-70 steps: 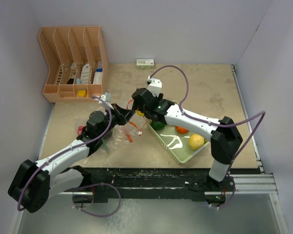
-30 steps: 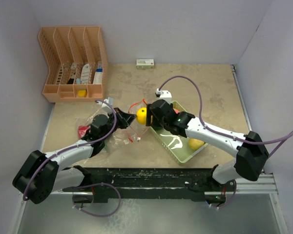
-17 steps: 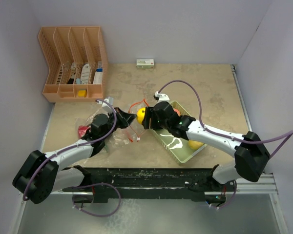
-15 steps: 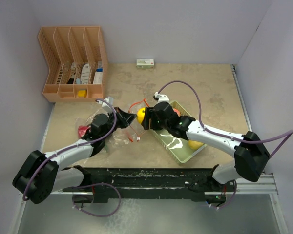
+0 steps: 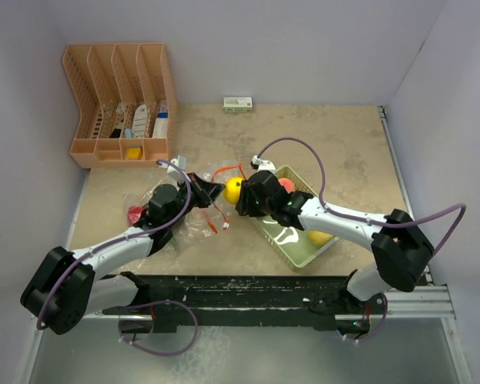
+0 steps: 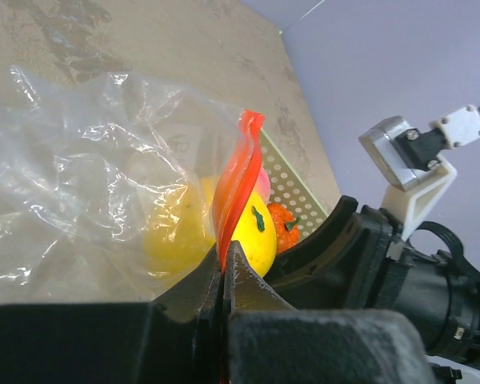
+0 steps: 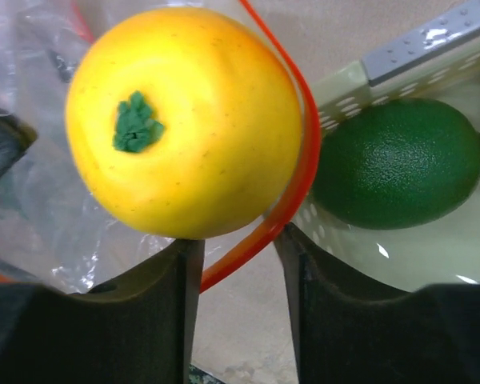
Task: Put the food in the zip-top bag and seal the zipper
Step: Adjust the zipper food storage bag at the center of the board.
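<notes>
The zip-top bag [image 5: 194, 226] lies crinkled at centre-left; it also shows in the left wrist view [image 6: 88, 176]. My left gripper [image 5: 210, 192] is shut on its orange-red zipper strip [image 6: 238, 168] and holds the mouth up. My right gripper [image 5: 245, 194] is part-open and closing, with a yellow fruit [image 5: 234, 190] just beyond its fingertips, right at the bag mouth. The strip [image 7: 300, 184] loops round that fruit [image 7: 184, 120], which is half behind the plastic [image 6: 252, 228]. A green lime [image 7: 396, 164], a red fruit [image 5: 286, 184] and a second yellow fruit [image 5: 320, 238] lie in the tray. A red food piece [image 5: 134, 214] sits at the bag's left end.
The pale green tray [image 5: 302, 258] stands right of the bag, under my right forearm. An orange desk organiser [image 5: 120, 104] stands at the back left. A small box [image 5: 238, 102] lies by the back wall. The white slider tab [image 5: 225, 228] dangles near the bag.
My right arm turned and lowered at the bag mouth. The left gripper stayed almost still with the strip.
</notes>
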`<action>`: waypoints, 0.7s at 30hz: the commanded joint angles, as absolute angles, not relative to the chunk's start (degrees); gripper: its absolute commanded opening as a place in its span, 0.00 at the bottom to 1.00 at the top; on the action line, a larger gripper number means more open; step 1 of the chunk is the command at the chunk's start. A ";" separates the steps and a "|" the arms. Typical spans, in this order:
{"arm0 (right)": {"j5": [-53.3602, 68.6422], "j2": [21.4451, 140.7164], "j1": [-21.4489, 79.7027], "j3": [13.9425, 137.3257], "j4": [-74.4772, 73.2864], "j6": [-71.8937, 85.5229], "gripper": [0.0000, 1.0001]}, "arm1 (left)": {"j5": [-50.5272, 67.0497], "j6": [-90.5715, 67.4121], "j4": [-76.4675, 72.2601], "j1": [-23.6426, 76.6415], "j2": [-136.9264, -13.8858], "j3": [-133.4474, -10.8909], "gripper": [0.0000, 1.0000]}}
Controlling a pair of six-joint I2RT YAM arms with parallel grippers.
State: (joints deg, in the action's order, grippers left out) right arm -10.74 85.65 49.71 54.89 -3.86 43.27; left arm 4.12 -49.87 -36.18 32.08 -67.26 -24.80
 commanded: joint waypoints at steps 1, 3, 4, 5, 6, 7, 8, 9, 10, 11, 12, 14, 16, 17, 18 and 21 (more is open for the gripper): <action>-11.50 86.40 49.66 55.00 -3.10 45.36 0.34 | 4.27 -48.41 -38.75 32.52 -66.62 -27.16 0.00; -12.55 86.03 49.66 55.09 -3.41 45.71 0.20 | 4.16 -48.51 -38.77 32.60 -66.73 -27.02 0.00; -13.09 85.78 49.68 55.18 -3.61 45.78 0.15 | 4.13 -48.58 -38.91 32.61 -66.71 -26.91 0.00; -13.80 85.37 49.66 55.38 -3.91 45.83 0.09 | 4.18 -48.58 -39.03 32.61 -66.67 -26.90 0.00; -14.56 84.83 49.66 55.56 -4.21 45.93 0.03 | 4.14 -48.55 -39.10 32.60 -66.60 -26.89 0.00; -15.53 84.15 49.66 55.79 -4.48 46.02 0.00 | 4.09 -48.52 -39.02 32.61 -66.54 -26.94 0.00; -16.54 83.32 49.66 56.10 -4.86 46.05 0.00 | 4.06 -48.40 -38.95 32.53 -66.41 -27.04 0.00; -17.73 82.44 49.66 56.53 -5.38 46.13 0.00 | 4.05 -48.12 -38.65 32.60 -66.12 -27.31 0.00; -18.75 81.45 49.66 57.14 -6.01 46.02 0.00 | 4.04 -47.71 -37.90 32.61 -65.84 -27.75 0.00; -19.81 80.33 49.66 57.21 -6.60 45.79 0.00 | 4.04 -46.95 -36.60 32.61 -65.45 -28.41 0.00; -20.90 79.24 49.66 59.28 -7.06 45.42 0.00 | 4.04 -46.10 -35.09 32.61 -64.98 -29.24 0.00; -22.16 77.04 49.67 61.14 -7.54 43.95 0.00 | 3.85 -43.87 -31.40 32.60 -63.87 -31.02 0.00; -22.58 74.73 49.66 63.08 -7.62 42.22 0.00 | 3.03 -40.74 -27.60 32.61 -62.82 -32.91 0.00; -22.43 73.97 49.66 64.09 -7.42 41.24 0.00 | 2.38 -38.79 -25.19 32.61 -62.23 -34.05 0.00; -21.94 73.40 49.66 65.18 -7.06 40.13 0.00 | 1.44 -36.92 -21.94 32.59 -61.78 -35.46 0.00; -21.24 72.79 49.66 68.28 -6.63 37.30 0.00 | -2.02 -30.98 -11.94 32.60 -60.65 -39.90 0.00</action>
State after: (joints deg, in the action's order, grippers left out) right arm -19.11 74.94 49.54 63.07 -8.36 42.02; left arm 2.22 -40.73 -23.11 32.34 -63.31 -33.12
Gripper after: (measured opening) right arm 0.005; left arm 0.004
